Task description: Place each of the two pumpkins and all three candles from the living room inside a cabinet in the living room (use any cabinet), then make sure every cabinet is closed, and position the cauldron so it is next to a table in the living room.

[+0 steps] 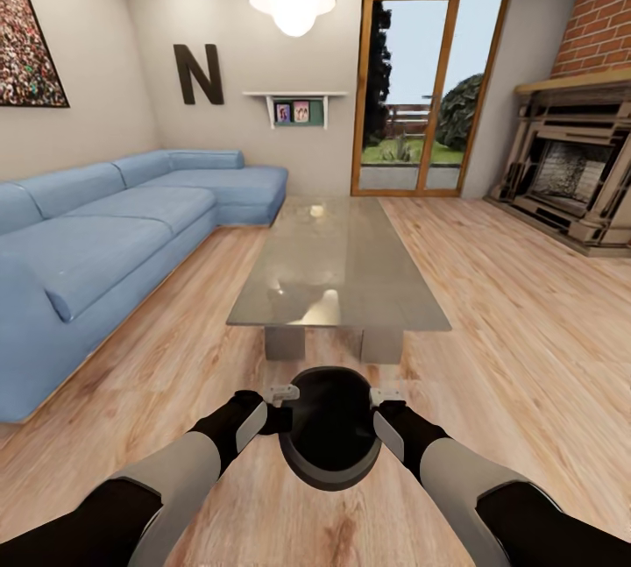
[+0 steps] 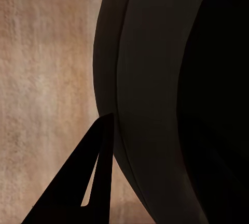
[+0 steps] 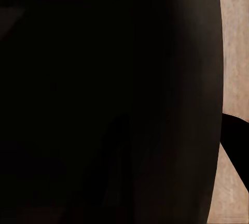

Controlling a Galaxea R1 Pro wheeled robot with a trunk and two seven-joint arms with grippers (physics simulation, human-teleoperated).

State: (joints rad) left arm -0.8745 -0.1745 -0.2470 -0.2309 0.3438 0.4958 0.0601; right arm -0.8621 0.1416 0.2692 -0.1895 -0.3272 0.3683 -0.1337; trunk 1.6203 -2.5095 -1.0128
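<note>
i've got the cauldron (image 1: 330,428) pinched between both arms, my left gripper (image 1: 282,400) on its left rim, my right gripper (image 1: 386,403) on its right rim, each about level with the other, so neither arm is nearer. in the left wrist view one dark finger (image 2: 91,177) lies right against the pot's outer wall (image 2: 150,104); whether either set of fingers is actually clamped on the rim or just pressing the sides i cannot tell. the pot is carried above the wood floor (image 1: 491,348), mouth tipped up toward me.

cauldron looks matte black, round, wide circular mouth, dark inside, no contents i can make out.

key relation: the coffee table (image 1: 337,265) lies straight ahead of the pot, its near short edge just beyond it, long axis running away from me toward the glass door (image 1: 427,85). my guess is the next move is a short lowering to the floor by that near edge.

blue sofa (image 1: 105,243) off to the left, fireplace (image 1: 574,173) far right.
</note>
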